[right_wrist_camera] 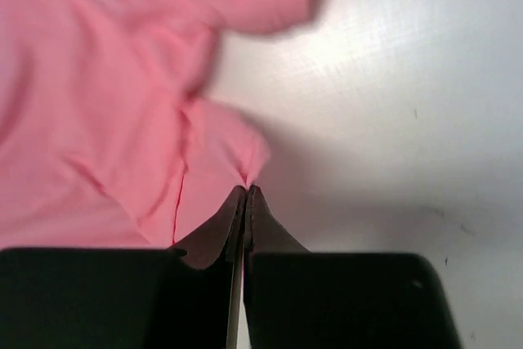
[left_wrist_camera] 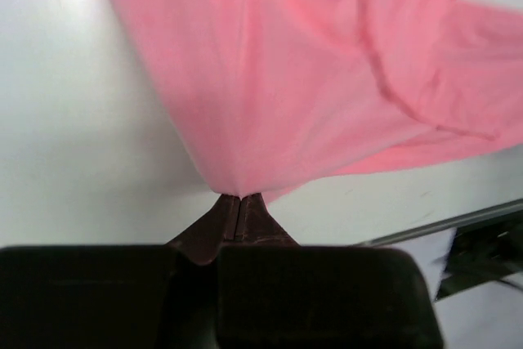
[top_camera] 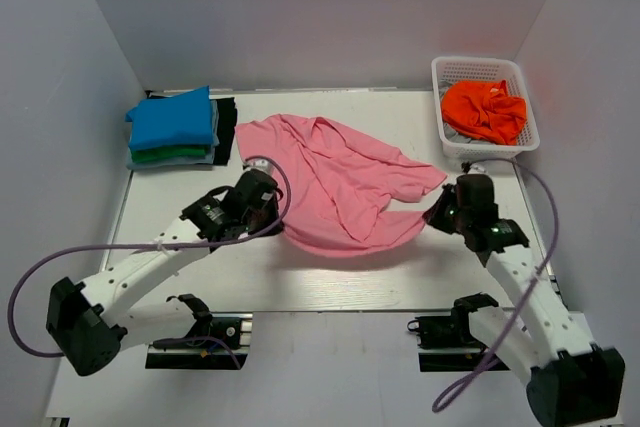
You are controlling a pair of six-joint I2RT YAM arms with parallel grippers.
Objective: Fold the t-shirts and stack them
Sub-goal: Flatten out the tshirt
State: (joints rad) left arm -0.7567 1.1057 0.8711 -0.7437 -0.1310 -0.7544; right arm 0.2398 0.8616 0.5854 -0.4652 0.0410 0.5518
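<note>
Left gripper (top_camera: 277, 217) gripping pink shirt (top_camera: 340, 182) edge at 8 o'clock, right gripper (top_camera: 435, 209) gripping at 4 o'clock, open table (top_camera: 330, 282) at 6.

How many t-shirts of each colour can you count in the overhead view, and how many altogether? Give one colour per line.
Pink t-shirt: 1
Blue t-shirt: 1
Green t-shirt: 1
Orange t-shirt: 1
Grey-blue t-shirt: 1
Total: at least 5
A dark cloth beside the blue one is left out, since what it is cannot be told.
</note>
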